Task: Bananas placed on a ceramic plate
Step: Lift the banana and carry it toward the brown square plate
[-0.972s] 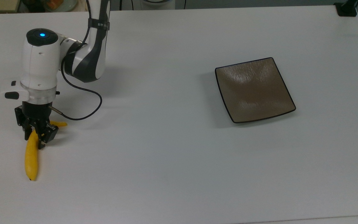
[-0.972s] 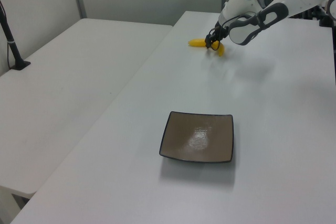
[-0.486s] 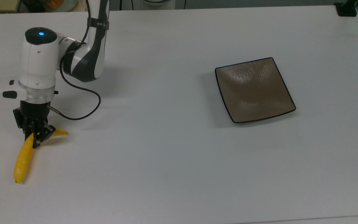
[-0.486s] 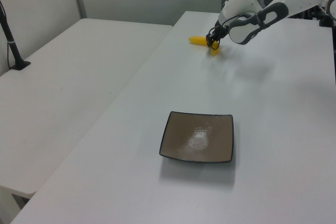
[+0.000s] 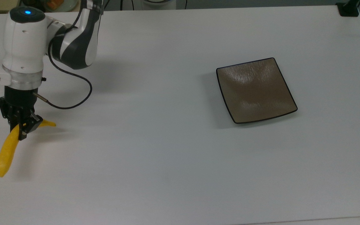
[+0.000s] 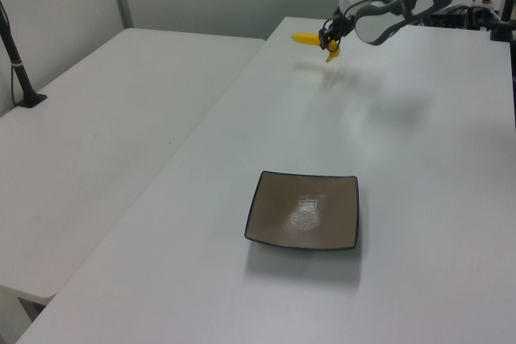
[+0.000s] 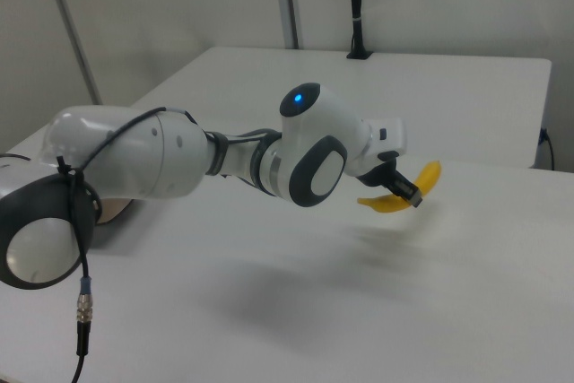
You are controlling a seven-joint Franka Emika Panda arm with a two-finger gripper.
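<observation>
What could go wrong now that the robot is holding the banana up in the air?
The banana might slip or swing, because the gripper pinches it near the middle and its ends hang out on both sides. The ceramic plate sits far across the table, so the long trip gives it time to wobble loose. If it is let go while tilted, part could land over the plate's rim.

Lab: bare white table (image 5: 180, 175), robot arm (image 5: 73, 47)
</observation>
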